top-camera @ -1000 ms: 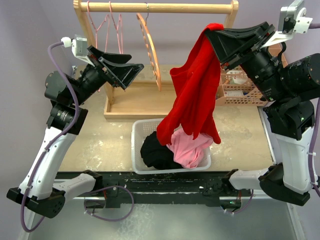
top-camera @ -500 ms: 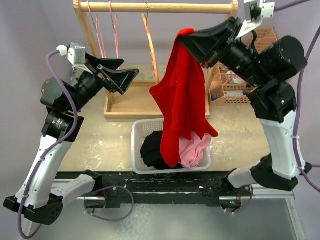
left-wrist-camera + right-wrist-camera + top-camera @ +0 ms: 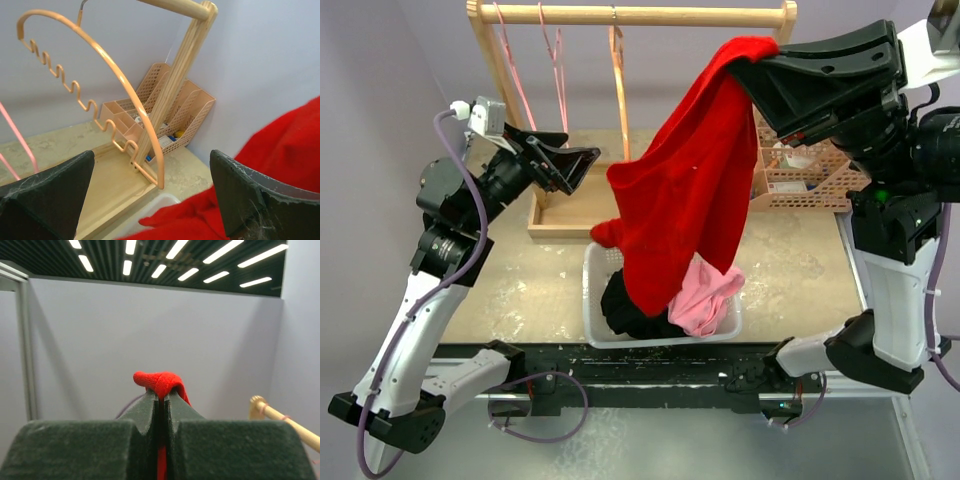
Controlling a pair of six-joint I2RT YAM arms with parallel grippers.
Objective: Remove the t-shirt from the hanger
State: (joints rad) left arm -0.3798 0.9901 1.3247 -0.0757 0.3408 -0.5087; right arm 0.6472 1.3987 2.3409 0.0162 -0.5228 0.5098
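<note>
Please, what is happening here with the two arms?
The right gripper holds a red t-shirt high, jaws shut on its top edge. The shirt is off the hanger, which hangs bare on the rack; its lower end dangles over the basket. The left gripper is open and empty.

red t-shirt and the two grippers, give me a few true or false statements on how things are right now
1. The right gripper is shut on the red t-shirt. True.
2. The left gripper grips the orange hanger. False: it is open and holds nothing; the hanger hangs from the wooden rail.
3. The red t-shirt is on a hanger. False: it hangs from the right gripper alone, its lower end over the white basket.
4. The white basket holds a black garment and a pink garment. True.
</note>
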